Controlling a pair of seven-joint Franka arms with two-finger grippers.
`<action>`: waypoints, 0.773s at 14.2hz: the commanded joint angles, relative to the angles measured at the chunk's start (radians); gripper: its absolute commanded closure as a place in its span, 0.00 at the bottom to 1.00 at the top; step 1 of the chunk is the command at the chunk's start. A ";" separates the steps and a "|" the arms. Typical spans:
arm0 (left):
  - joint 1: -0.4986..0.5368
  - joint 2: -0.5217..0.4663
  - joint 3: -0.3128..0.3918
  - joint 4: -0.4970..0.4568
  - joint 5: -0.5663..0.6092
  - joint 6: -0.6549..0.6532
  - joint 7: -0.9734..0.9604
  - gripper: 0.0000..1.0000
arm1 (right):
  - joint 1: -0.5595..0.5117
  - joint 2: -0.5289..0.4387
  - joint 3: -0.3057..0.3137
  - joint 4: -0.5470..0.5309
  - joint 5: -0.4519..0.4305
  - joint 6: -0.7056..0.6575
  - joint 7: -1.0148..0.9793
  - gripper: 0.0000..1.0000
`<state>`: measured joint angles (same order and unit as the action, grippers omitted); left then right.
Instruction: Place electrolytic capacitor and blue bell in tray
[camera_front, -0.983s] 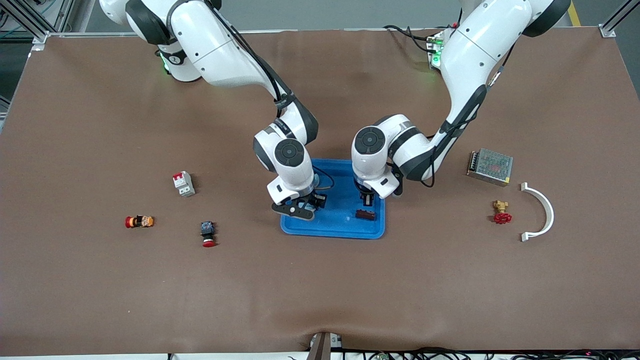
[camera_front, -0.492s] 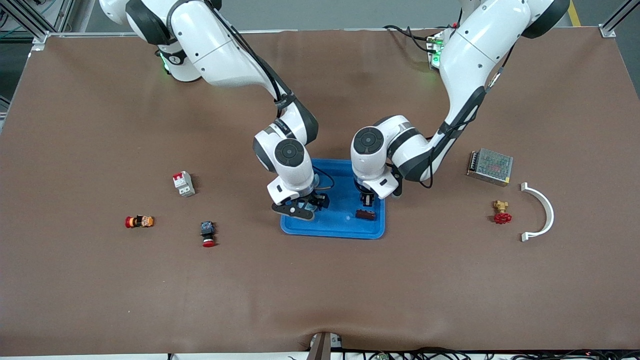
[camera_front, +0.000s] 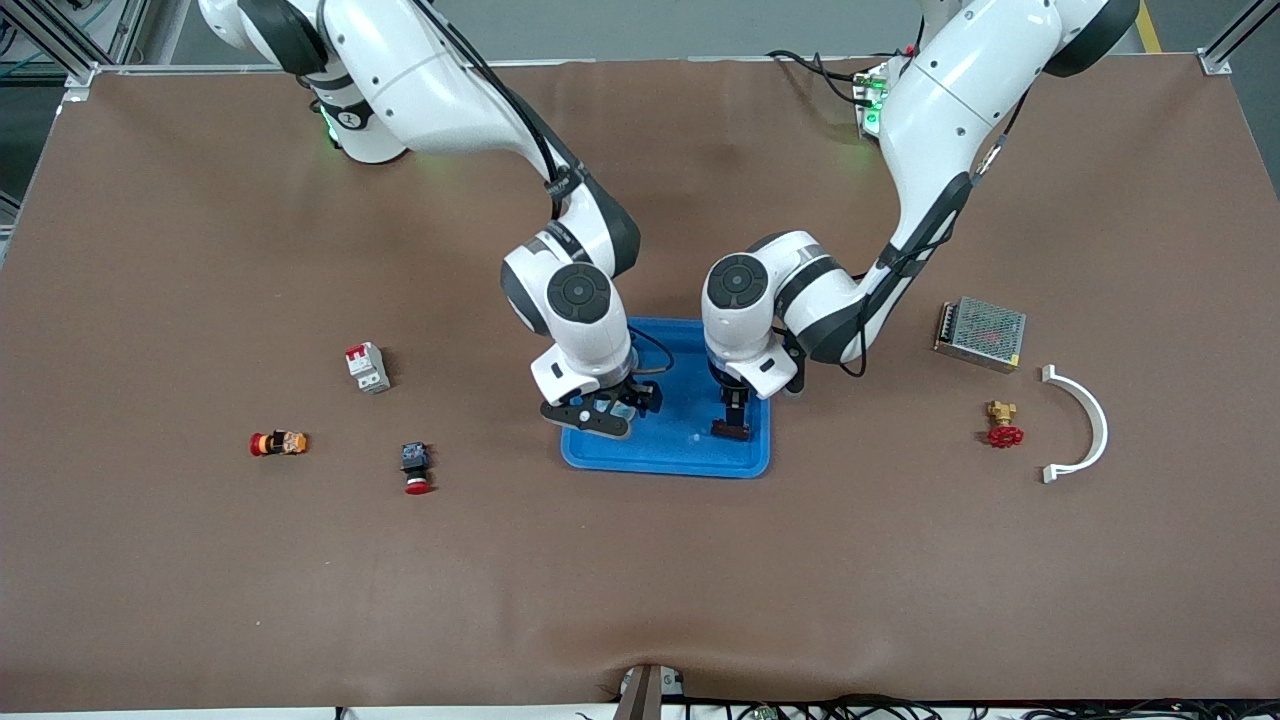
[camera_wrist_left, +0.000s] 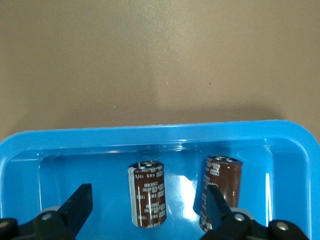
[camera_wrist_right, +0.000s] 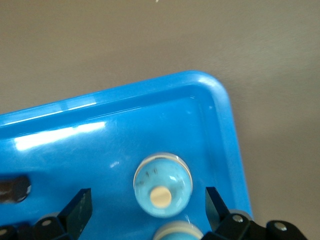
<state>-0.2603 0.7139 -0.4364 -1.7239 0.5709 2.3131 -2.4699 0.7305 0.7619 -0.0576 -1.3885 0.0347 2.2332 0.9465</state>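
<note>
Over the tray, both grippers are hanging low with their fingers spread wide and nothing in them. The left gripper is sitting over the corner of the tray toward the left arm's end, and its wrist view is showing an electrolytic capacitor lying loose on the blue floor between the two open fingers, not touching either. A second brown shape right next to it is another capacitor. From the front camera one capacitor is showing as a small dark brown thing just under the fingertips.

The right gripper is hovering over the tray's edge toward the right arm's end, fingers apart as well. The blue bell is resting on the tray floor between them, a pale blue dome with a cream button in the middle, close to the rounded corner.

Out on the brown table mat, toward the right arm's end, a small breaker, a red push button and a little orange-and-red part are lying around. Toward the left arm's end, a metal-mesh power supply, a red-handled brass valve and a white curved bracket are sitting well apart from the tray.
</note>
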 joint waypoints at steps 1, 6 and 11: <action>0.002 -0.028 -0.002 0.007 0.026 -0.067 0.006 0.00 | -0.025 -0.136 -0.001 -0.027 -0.006 -0.166 -0.070 0.00; 0.039 -0.103 -0.018 0.006 -0.061 -0.147 0.161 0.00 | -0.112 -0.335 0.001 -0.041 0.030 -0.446 -0.234 0.00; 0.122 -0.183 -0.018 0.006 -0.161 -0.244 0.438 0.00 | -0.190 -0.602 -0.002 -0.203 0.030 -0.573 -0.421 0.00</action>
<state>-0.1769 0.5767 -0.4444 -1.7035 0.4500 2.1139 -2.1321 0.5759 0.3072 -0.0699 -1.4464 0.0495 1.6609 0.6006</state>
